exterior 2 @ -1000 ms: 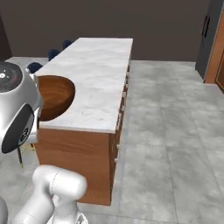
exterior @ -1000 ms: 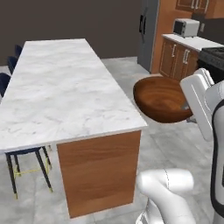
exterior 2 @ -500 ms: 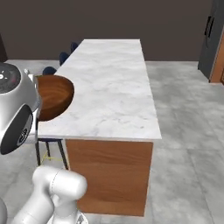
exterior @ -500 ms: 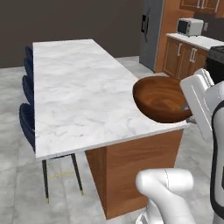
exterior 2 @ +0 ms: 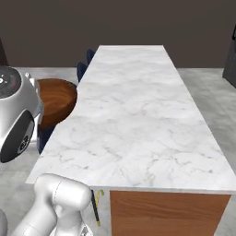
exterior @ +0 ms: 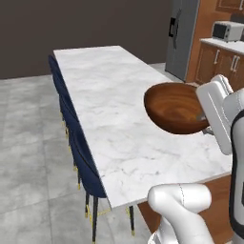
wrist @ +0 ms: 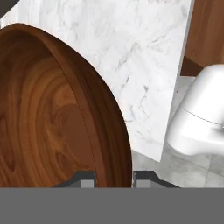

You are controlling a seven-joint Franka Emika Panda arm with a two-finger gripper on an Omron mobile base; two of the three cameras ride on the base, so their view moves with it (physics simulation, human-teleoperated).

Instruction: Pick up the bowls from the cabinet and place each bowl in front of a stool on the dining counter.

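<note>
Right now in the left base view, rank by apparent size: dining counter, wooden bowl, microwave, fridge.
1. Dining counter
2. Wooden bowl, though nearness to the camera enlarges it
3. Fridge, far off and partly cropped
4. Microwave

Arm raised, gripper [wrist: 113, 177] clamped on the brown bowl's [exterior: 175, 107] rim

The fingers [wrist: 85, 178] straddle the rim (one inside, one outside), jaws narrow; the white forearm holds the hand level at chest height, the elbow bent below.
</note>
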